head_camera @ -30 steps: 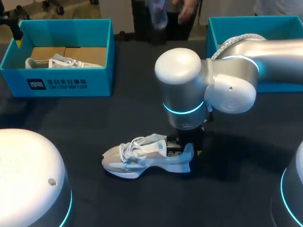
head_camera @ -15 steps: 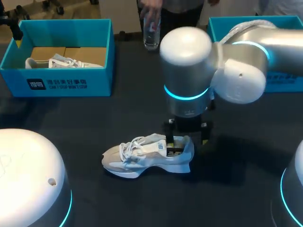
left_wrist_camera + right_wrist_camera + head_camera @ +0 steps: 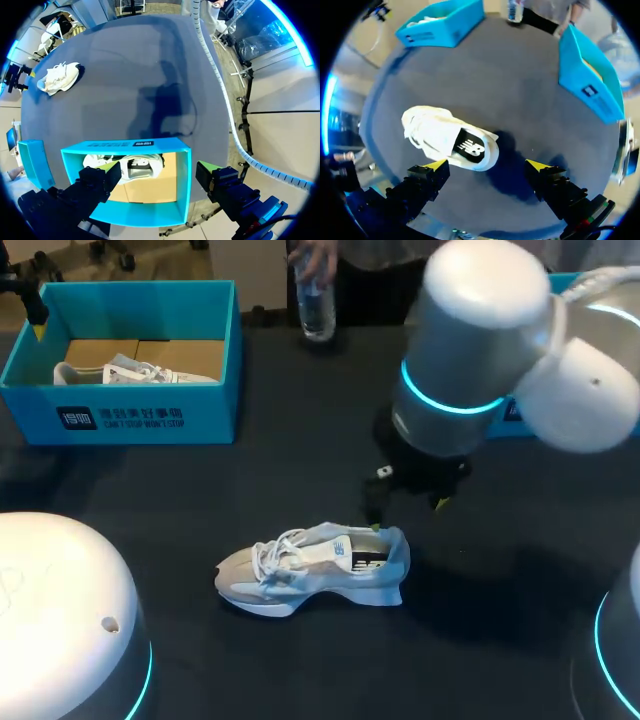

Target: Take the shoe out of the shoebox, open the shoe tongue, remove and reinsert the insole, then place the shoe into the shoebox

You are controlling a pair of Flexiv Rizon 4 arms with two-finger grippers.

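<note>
While the dark table (image 3: 200, 490) carries everything, the right arm (image 3: 480, 350) bulks over its middle and the left arm (image 3: 60, 620) sits low at the near-left corner. The left shoebox (image 3: 150, 415), far-left, holds a second shoe (image 3: 130, 372). The left gripper (image 3: 159, 172) hovers over that box, fingers wide, nothing held. The right shoebox (image 3: 590, 80) is far-right. The shoe (image 3: 315, 575) stands on its sole btwn the boxes but nearer the robot, long axis across the table: toe to the robot's left, heel to its right. The right gripper (image 3: 487, 167) hangs above the heel end, clear of it, fingers spread wide & empty. In its wrist view the heel lies ahead of the gap, toe pointing away. Judgement: the right arm is much the nearer, so the tongue is prob. best reached from the heel side.
</note>
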